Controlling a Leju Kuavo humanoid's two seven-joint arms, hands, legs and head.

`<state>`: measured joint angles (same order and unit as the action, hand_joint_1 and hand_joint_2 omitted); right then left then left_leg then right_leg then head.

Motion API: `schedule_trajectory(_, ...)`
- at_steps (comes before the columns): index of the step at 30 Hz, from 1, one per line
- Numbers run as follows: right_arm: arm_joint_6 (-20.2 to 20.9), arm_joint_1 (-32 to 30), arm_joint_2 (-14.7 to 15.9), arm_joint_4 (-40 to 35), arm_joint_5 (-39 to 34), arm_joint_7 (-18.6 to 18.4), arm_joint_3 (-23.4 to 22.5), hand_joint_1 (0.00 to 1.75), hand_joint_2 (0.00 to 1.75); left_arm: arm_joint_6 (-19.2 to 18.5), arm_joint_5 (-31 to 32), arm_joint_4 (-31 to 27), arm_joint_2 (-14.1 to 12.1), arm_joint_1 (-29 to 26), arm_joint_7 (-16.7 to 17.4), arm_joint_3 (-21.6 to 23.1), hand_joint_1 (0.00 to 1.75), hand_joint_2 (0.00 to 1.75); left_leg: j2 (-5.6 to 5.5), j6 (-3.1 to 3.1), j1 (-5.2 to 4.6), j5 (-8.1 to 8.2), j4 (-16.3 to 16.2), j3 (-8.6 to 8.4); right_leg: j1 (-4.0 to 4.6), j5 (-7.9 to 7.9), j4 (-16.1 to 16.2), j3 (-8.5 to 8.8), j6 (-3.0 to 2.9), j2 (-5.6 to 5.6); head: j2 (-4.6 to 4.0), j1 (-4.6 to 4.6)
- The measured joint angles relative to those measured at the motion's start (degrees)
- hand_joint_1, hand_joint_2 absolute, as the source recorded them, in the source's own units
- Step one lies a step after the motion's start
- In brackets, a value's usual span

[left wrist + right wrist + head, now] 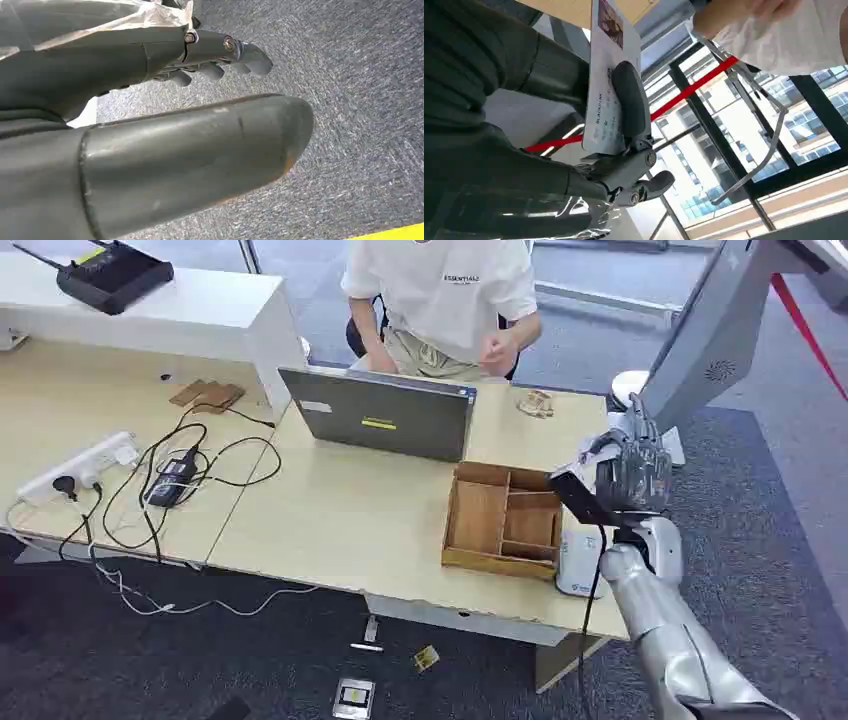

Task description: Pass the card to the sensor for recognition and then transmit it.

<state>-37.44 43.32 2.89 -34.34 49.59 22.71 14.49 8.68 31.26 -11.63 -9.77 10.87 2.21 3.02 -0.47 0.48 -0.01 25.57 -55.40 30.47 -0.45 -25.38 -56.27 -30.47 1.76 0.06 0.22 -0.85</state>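
1. The card (pixel 606 95) is sitting pinched in the right hand (pixel 632 472), a dark finger (pixel 629 102) pressing across its printed face and the thick thumb backing it from the other side.
2. In the head view the wrist camera is showing as a dark slab jutting out from the wrist toward the wooden tray (pixel 500 520), held above the table edge (pixel 400 585).
3. The right arm (pixel 665 630) is rising from below with the wrist bent, so the hand is standing upright, its back facing the camera.
4. The card is carrying a small picture at the end away from the fingers and lines of print near them; one word is reading roughly "BLACKPINK", the rest being too small to tell.
5. A white sensor box (pixel 578 562) is lying on the table just below the fingers, beside the tray.
6. The left hand (pixel 165 145) is hanging over grey carpet (pixel 360 100), its fingers (pixel 220 62) loosely apart from the thumb and holding nothing.
7. Beyond the tray a grey laptop (pixel 380 412) is standing open, and a person (pixel 445 300) is sitting behind it in a white shirt reading "ESSENTIALS".
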Motion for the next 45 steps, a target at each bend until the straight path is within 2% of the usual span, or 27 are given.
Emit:
schedule_trajectory(7, 0.55, 0.02, 1.05, 0.0, -1.84, -0.66, 0.04, 1.75, 1.75, 0.83, -0.56, 0.0, 0.0, -0.1, 0.15, 0.0, 0.0, 0.0, 0.0, 0.0, 0.0, 0.0, -0.01, 0.01, 0.0, 0.0, 0.02, -0.01, 0.0, 0.0, 0.0, 0.0)
schedule_trajectory(17, 1.33, -2.04, 5.97, -0.02, -5.51, -2.05, -0.11, 1.75, 1.75, 2.43, -2.49, 0.02, 0.0, -1.77, -0.79, 0.0, 0.0, 0.0, 0.03, 0.01, -0.01, 0.02, -0.02, 0.02, -0.01, 0.0, 0.06, -0.02, 0.0, 0.02, 0.0, 0.0)
schedule_trajectory(25, 3.67, -4.82, 8.76, -0.61, -3.69, -4.06, -0.11, 1.75, 1.75, 3.24, -3.19, 0.02, -0.07, -2.77, -1.33, -0.11, 0.0, 0.0, 0.03, 0.01, 0.0, 0.02, -0.01, 0.02, 0.0, 0.0, 0.05, -0.02, 0.0, 0.02, 0.0, 0.0)
schedule_trajectory(34, 8.29, -8.54, 9.57, -3.17, -0.94, -6.86, 0.0, 1.75, 1.75, 3.54, -2.67, 0.02, -0.2, -2.89, -1.62, -0.11, 0.0, 0.0, 0.02, 0.01, 0.0, 0.02, -0.01, 0.03, 0.0, 0.0, 0.04, -0.01, 0.0, 0.02, 0.0, 0.0)
schedule_trajectory(45, 13.86, -11.81, 9.57, -6.23, 0.63, -7.89, 0.57, 1.75, 1.75, 3.54, -1.92, 0.02, -0.35, -2.88, -1.9, -0.11, 0.0, 0.0, 0.01, 0.01, 0.0, 0.02, -0.01, 0.03, 0.0, 0.0, 0.04, -0.01, 0.0, 0.02, 0.0, 0.0)
